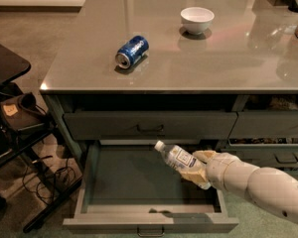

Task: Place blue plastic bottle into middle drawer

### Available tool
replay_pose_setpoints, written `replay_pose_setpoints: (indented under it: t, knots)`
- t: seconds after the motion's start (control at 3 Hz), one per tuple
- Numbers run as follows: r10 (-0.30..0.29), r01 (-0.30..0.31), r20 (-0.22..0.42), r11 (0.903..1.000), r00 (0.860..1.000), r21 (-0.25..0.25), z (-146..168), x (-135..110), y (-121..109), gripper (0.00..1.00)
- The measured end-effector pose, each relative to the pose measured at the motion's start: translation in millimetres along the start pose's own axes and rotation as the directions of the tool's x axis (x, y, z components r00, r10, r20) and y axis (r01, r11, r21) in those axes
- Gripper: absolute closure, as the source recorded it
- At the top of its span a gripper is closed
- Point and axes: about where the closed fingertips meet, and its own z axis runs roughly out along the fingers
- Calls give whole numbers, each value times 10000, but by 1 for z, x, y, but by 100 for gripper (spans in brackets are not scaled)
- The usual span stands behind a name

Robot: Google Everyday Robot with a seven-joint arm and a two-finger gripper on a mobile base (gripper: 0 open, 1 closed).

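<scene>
The blue plastic bottle [176, 156] is clear and ribbed with a white cap and a pale label. My gripper [197, 168] is shut on its lower end and holds it tilted, cap up and to the left, above the right half of the open middle drawer [124, 180]. The drawer is pulled out wide, its flat dark bottom bare, with a small bar handle [150, 230] on its front. My white arm [260, 185] reaches in from the lower right.
A blue soda can [132, 51] lies on its side on the grey countertop [238, 58], and a white bowl [197, 20] stands behind it. The upper drawer [150, 125] is closed. Narrower drawers [275, 143] are at right. A black stand with cables [15, 128] is at left.
</scene>
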Motion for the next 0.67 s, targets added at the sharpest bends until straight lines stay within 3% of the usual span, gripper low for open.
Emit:
replay_pose_setpoints:
  t: [0.33, 0.67]
  knots:
    - [-1, 1, -1, 10000, 10000, -1, 0, 0, 0, 100]
    - [203, -206, -75, 9992, 9998, -336, 41, 24, 7, 100]
